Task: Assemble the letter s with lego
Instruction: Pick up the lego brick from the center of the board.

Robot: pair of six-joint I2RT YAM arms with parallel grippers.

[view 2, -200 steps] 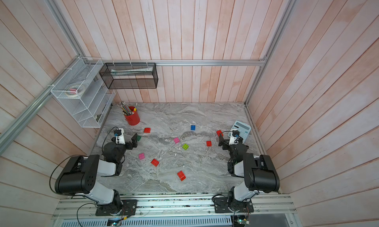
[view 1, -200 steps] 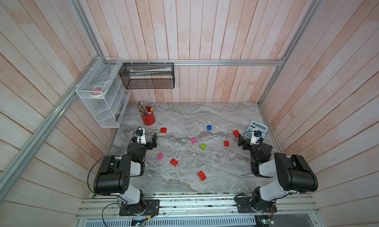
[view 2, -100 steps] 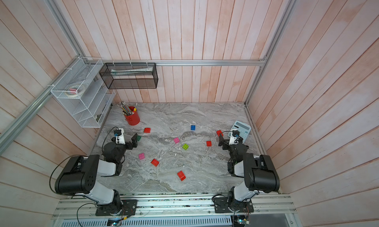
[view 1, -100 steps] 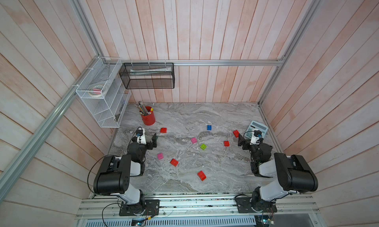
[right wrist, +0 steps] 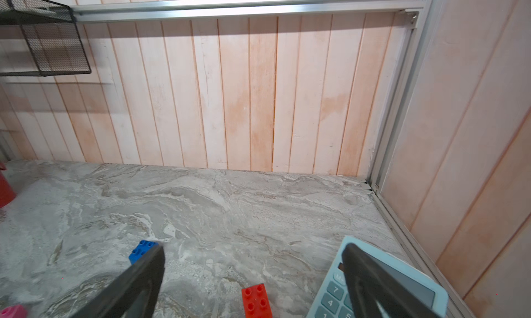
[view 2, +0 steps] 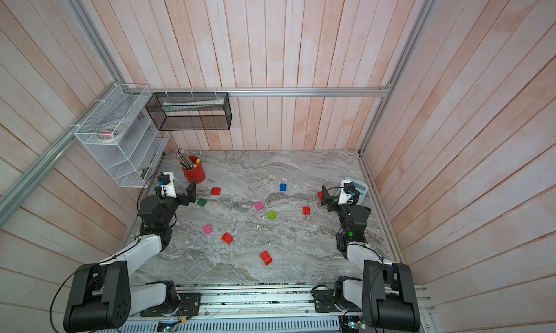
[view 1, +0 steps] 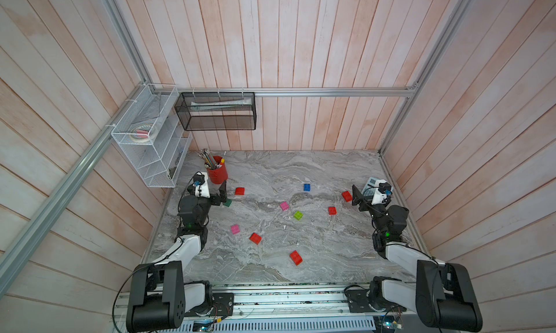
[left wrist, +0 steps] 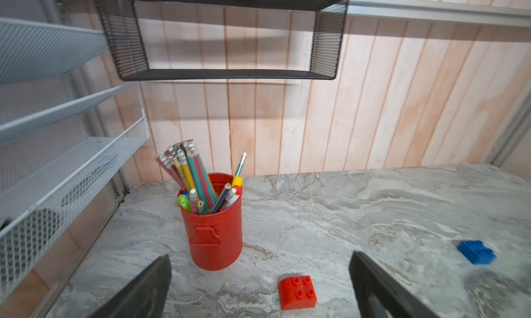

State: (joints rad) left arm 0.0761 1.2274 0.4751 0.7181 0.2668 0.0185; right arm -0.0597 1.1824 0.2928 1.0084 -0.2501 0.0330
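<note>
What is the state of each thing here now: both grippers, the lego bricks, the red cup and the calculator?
left gripper: open, holding nothing.
right gripper: open, holding nothing.
lego bricks: scattered singly on the table, none joined.
pencil cup: upright, holding pencils.
calculator: flat on the table, keys up.

Lego bricks (view 1: 284,206) lie scattered, each apart from the others, across the middle of the table (view 1: 301,169). The pencil cup (view 1: 217,175) stands at far left, beside the wire shelf rack (view 1: 156,153) on the left wall. The calculator (view 1: 371,182) lies at far right. A mesh basket (view 1: 216,122) hangs on the far wall.
</note>
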